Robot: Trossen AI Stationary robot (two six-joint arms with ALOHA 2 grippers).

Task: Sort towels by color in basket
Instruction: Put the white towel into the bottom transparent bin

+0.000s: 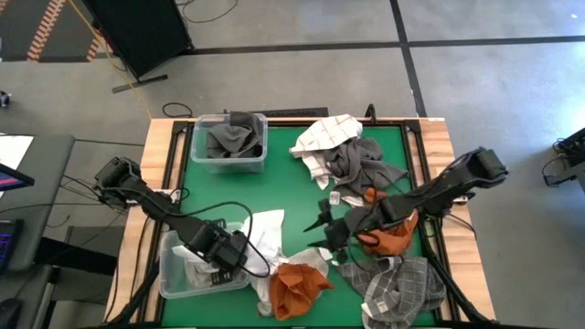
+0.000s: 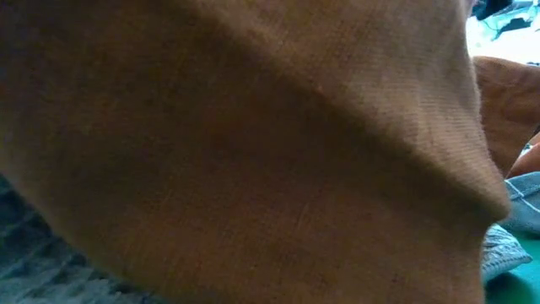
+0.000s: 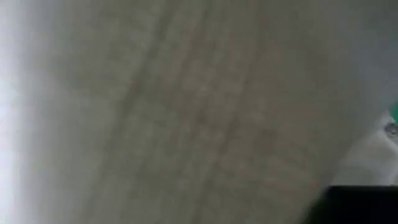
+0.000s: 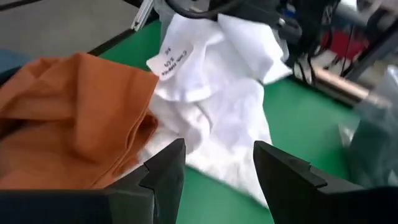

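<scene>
Rust orange towel [image 2: 253,152] smothers the low view; right end effector [image 4: 214,168] gapes empty, left end effector's [image 1: 239,252] state indiscernible.

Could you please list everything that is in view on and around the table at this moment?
Clear bins: two; far-left one holds a dark grey towel, near-left one holds pale cloth.
Checked towels: two, grey-and-white; far middle and near right.
Dark grey towel: one, centre right.
Rust orange towels: two; near middle and under the right arm.
White towel: one, near middle, draped from the near-left bin.
Table: green mat, wooden rim.
Left gripper: over the near-left bin.
Right gripper: open, above the mat by the white towel.
</scene>
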